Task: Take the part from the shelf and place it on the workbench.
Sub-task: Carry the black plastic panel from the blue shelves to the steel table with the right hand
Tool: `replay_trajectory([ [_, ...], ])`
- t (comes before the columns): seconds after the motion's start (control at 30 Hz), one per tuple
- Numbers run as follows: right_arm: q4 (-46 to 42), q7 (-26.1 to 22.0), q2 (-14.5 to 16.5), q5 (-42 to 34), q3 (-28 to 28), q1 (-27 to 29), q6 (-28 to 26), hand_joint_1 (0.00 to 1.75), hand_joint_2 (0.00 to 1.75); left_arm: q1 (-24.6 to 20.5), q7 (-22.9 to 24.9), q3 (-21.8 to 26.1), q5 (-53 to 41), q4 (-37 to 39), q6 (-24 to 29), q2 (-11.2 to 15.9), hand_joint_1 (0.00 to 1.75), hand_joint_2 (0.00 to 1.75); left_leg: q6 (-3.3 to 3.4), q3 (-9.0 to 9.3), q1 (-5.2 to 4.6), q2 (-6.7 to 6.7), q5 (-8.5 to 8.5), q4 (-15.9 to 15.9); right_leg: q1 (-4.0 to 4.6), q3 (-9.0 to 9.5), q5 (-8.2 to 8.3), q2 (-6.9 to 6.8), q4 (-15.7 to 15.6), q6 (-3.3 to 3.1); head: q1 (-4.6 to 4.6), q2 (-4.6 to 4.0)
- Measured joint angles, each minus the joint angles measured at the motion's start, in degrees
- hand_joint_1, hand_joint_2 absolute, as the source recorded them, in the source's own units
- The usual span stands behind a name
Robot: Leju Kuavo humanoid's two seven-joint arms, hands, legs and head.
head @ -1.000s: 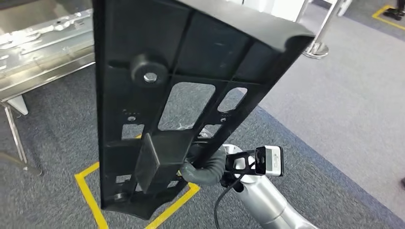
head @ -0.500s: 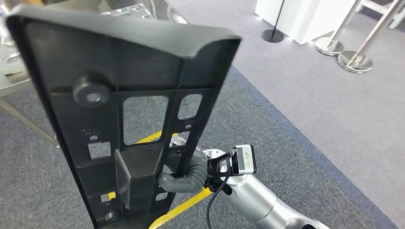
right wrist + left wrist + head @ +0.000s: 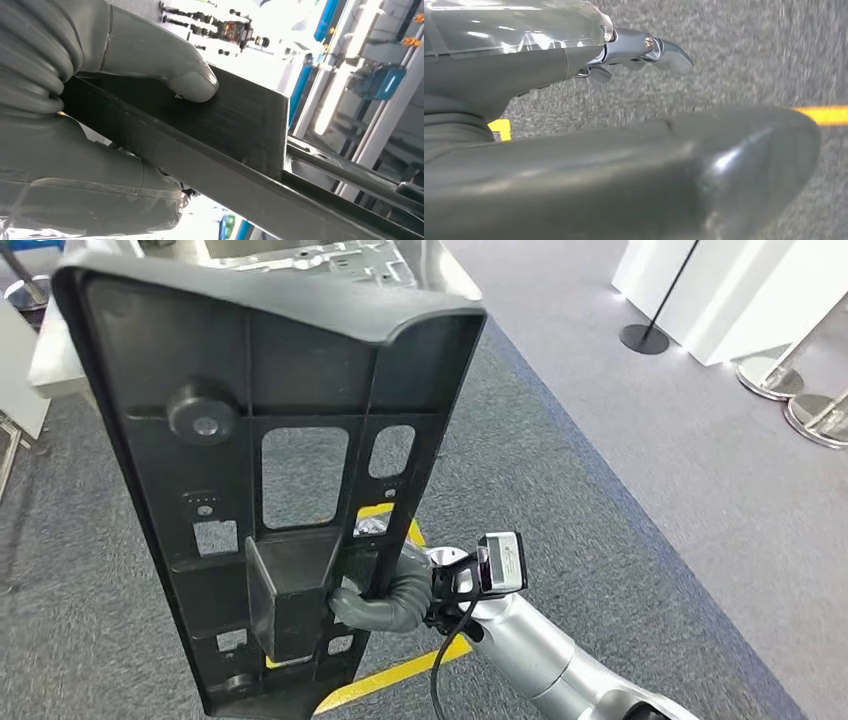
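Black ribbed plastic part [image 3: 270, 490], right hand [image 3: 385, 600] gripping

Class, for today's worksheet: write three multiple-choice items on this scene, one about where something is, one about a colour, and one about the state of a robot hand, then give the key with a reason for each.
1. Where does the metal workbench stand in the head view?
A. Behind the top edge of the black part
B. On the yellow tape
C. Beside the stanchions

2. What colour is the floor tape?
A. White
B. Yellow
C. Red

3. What is the right robot hand doing?
A. Hanging empty
B. Resting on the carpet
C. Gripping the black part

Key: 1 A, its shiny top shows just past the part's upper edge. 2 B, a yellow strip crosses the grey carpet. 3 C, the right wrist view shows the thumb pressed on the black part.
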Motion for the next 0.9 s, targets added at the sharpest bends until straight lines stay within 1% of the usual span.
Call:
replay_trajectory([
  [0.03,0.17,-0.04,-0.03,-0.04,0.00,-0.01,0.03,1.75,1.75,-0.13,0.01,0.01,0.14,-0.01,-0.03,0.02,0.00,0.00,0.17,-0.04,-0.04,-0.60,0.03,0.01,-0.04,-1.93,-1.86,1.29,3.92,0.05,-0.01,0.00],
  [0.07,0.39,-0.04,-0.08,-0.07,0.00,0.03,0.10,1.75,1.75,-0.21,0.01,0.02,0.24,-0.01,-0.09,0.03,0.00,0.00,0.27,-0.07,-0.09,-1.27,0.05,0.03,-0.02,-4.01,-3.33,1.82,7.90,0.05,0.00,0.00],
  [0.1,0.63,-0.03,-0.11,-0.09,0.00,0.06,0.19,1.75,1.75,-0.20,0.01,0.04,0.32,-0.01,-0.17,0.03,0.00,0.00,0.32,-0.08,-0.14,-2.00,0.06,0.07,-0.01,-5.61,-3.90,2.05,10.70,-0.01,0.00,0.00],
  [0.13,0.86,-0.03,-0.11,-0.13,0.00,0.08,0.30,1.75,1.75,-0.14,0.01,0.07,0.42,-0.01,-0.29,0.03,0.00,0.00,0.34,-0.09,-0.20,-2.79,0.07,0.12,0.00,-6.30,-3.35,2.16,11.50,-0.14,-0.01,0.00],
  [0.17,1.04,-0.02,-0.10,-0.19,0.00,0.08,0.43,1.75,1.75,-0.10,0.01,0.10,0.58,0.00,-0.42,0.03,0.00,0.00,0.33,-0.07,-0.25,-3.60,0.07,0.19,0.01,-5.85,-1.72,2.34,9.92,-0.38,-0.01,0.00],
  [0.2,1.17,-0.02,-0.08,-0.25,0.00,0.04,0.52,1.75,1.75,-0.07,0.03,0.16,0.76,0.01,-0.52,0.00,0.00,0.00,0.32,-0.05,-0.28,-4.34,0.07,0.25,0.05,-4.39,0.58,2.87,6.34,-0.75,-0.01,0.00],
  [0.23,1.27,-0.02,-0.07,-0.31,-0.01,-0.01,0.62,1.75,1.75,-0.07,0.06,0.25,0.95,0.01,-0.61,-0.10,0.00,0.00,0.30,-0.08,-0.25,-4.98,0.07,0.29,0.06,-2.62,2.51,4.01,2.24,-1.25,0.00,0.00],
  [0.27,1.37,-0.03,-0.03,-0.35,-0.01,-0.07,0.69,1.75,1.75,-0.09,0.12,0.37,1.11,0.02,-0.66,-0.20,0.00,0.00,0.14,-0.18,-0.30,-5.66,0.08,0.36,0.09,-1.17,3.92,5.08,-1.28,-1.62,0.00,0.00],
  [0.3,1.46,-0.02,0.01,-0.37,-0.01,-0.13,0.73,1.75,1.75,-0.07,0.20,0.51,1.22,0.02,-0.68,-0.30,0.00,0.00,-0.12,-0.36,-0.21,-6.16,0.12,0.38,0.17,-0.25,4.65,5.87,-3.56,-1.87,0.00,0.00],
  [0.33,1.54,-0.02,0.08,-0.37,-0.02,-0.17,0.76,1.75,1.75,0.01,0.28,0.67,1.31,0.02,-0.70,-0.36,0.00,0.00,-0.49,-0.54,-0.06,-6.63,0.18,0.33,0.27,0.05,4.73,6.25,-4.46,-1.99,0.00,0.00],
  [0.37,1.60,-0.02,0.23,-0.38,-0.01,-0.20,0.77,1.75,1.75,0.12,0.37,0.84,1.37,0.02,-0.70,-0.34,0.00,0.00,-0.95,-0.68,0.02,-7.13,0.28,0.22,0.39,0.08,4.84,5.91,-4.72,-2.01,-0.01,0.00],
  [0.4,1.63,-0.02,0.45,-0.46,-0.02,-0.23,0.81,1.75,1.75,0.23,0.44,0.97,1.42,0.02,-0.72,-0.28,0.00,0.00,-1.25,-0.68,0.14,-7.21,0.31,-0.08,0.32,0.25,5.03,5.42,-5.04,-2.13,-0.01,0.00],
  [0.43,1.66,-0.01,0.72,-0.63,-0.01,-0.25,0.91,1.75,1.75,0.29,0.46,1.05,1.45,0.02,-0.74,-0.26,0.00,0.00,-1.49,-0.70,0.14,-6.53,0.06,0.09,0.19,0.57,5.28,5.02,-5.59,-2.34,-0.01,0.00],
  [0.47,1.68,-0.01,0.98,-0.93,-0.01,-0.29,1.04,1.75,1.75,0.25,0.48,1.10,1.47,0.02,-0.77,-0.21,0.00,0.00,-1.69,-1.09,0.11,-5.22,-0.73,1.22,0.02,0.93,5.53,4.48,-6.19,-2.62,-0.01,0.00],
  [0.5,1.71,-0.02,1.17,-1.27,-0.01,-0.31,1.23,1.75,1.75,0.10,0.46,1.11,1.49,0.02,-0.81,-0.17,0.00,0.00,-1.87,-1.99,0.13,-3.56,-2.13,3.55,-0.15,1.25,5.73,3.90,-6.69,-2.84,-0.01,0.00],
  [0.53,1.78,-0.02,1.27,-1.55,0.00,-0.29,1.38,1.75,1.75,-0.06,0.44,1.14,1.52,0.02,-0.87,-0.17,0.00,0.00,-2.17,-3.37,0.25,-2.00,-3.88,6.93,-0.14,1.45,5.76,3.37,-6.92,-3.02,-0.01,0.00],
  [0.57,1.90,-0.03,1.31,-1.72,0.00,-0.22,1.48,1.75,1.75,-0.20,0.42,1.17,1.56,0.02,-0.99,-0.15,0.00,0.00,-2.53,-5.02,0.40,-1.15,-5.63,10.63,-0.13,1.49,5.71,2.82,-6.94,-3.13,-0.01,0.00],
  [0.6,2.07,-0.02,1.31,-1.78,0.00,-0.11,1.54,1.75,1.75,-0.25,0.39,1.21,1.60,0.02,-1.14,-0.16,0.00,0.00,-2.89,-6.29,0.55,-0.77,-6.73,13.48,-0.13,1.47,5.64,2.36,-6.90,-3.12,-0.01,0.00],
  [0.63,2.22,0.00,1.31,-1.77,0.00,-0.01,1.55,1.75,1.75,-0.20,0.33,1.25,1.62,0.02,-1.33,-0.16,0.00,0.00,-3.22,-6.66,0.69,-0.59,-6.83,14.51,-0.13,1.46,5.56,1.99,-6.82,-3.05,-0.01,0.00],
  [0.67,2.34,-0.01,1.31,-1.74,0.00,0.06,1.54,1.75,1.75,-0.13,0.24,1.28,1.62,0.02,-1.51,-0.14,0.00,0.00,-3.50,-5.98,0.79,-0.45,-5.97,13.52,-0.15,1.44,5.47,1.70,-6.68,-2.92,-0.01,0.00],
  [0.7,2.39,-0.02,1.32,-1.72,0.00,0.09,1.51,1.75,1.75,-0.07,0.11,1.30,1.62,0.02,-1.66,-0.09,0.00,0.00,-3.68,-4.18,0.89,-0.26,-4.31,10.42,-0.18,1.43,5.31,1.48,-6.44,-2.73,-0.01,0.00],
  [0.73,2.39,-0.03,1.34,-1.70,0.00,0.10,1.45,1.75,1.75,-0.07,-0.06,1.31,1.62,0.02,-1.78,-0.04,0.00,0.00,-3.75,-1.93,0.95,0.04,-2.88,6.38,-0.21,1.41,5.08,1.29,-6.11,-2.48,-0.01,0.00],
  [0.77,2.36,-0.04,1.35,-1.70,-0.02,0.09,1.37,1.75,1.75,-0.12,-0.25,1.32,1.58,0.02,-1.90,0.01,0.00,0.00,-3.55,-0.04,0.86,0.23,-1.88,3.01,-0.13,1.34,4.84,1.16,-5.73,-2.18,0.00,0.00],
  [0.8,2.34,-0.04,1.37,-1.72,-0.04,0.10,1.31,1.75,1.75,-0.16,-0.44,1.32,1.54,0.02,-2.02,0.04,0.00,0.00,-3.20,1.15,0.74,0.33,-1.44,0.85,-0.04,1.26,4.67,1.07,-5.44,-1.86,0.00,0.00],
  [0.83,2.32,-0.04,1.37,-1.74,-0.08,0.10,1.26,1.75,1.75,-0.16,-0.65,1.32,1.50,0.02,-2.15,0.05,0.00,0.00,-2.78,1.55,0.58,0.34,-1.58,0.06,0.06,1.17,4.55,1.02,-5.27,-1.54,0.01,0.00],
  [0.87,2.31,-0.04,1.36,-1.76,-0.13,0.11,1.26,1.75,1.75,-0.11,-0.90,1.32,1.45,0.02,-2.29,0.07,0.00,0.00,-2.30,1.46,0.40,0.18,-1.63,0.15,0.16,1.12,4.51,1.01,-5.24,-1.21,0.01,0.00],
  [0.9,2.26,-0.04,1.37,-1.77,-0.19,0.12,1.29,1.75,1.75,-0.04,-1.16,1.32,1.44,0.02,-2.42,0.07,0.00,0.00,-1.88,1.42,0.46,0.08,-1.62,0.16,0.14,1.10,4.44,1.00,-5.25,-0.85,0.01,0.00],
])
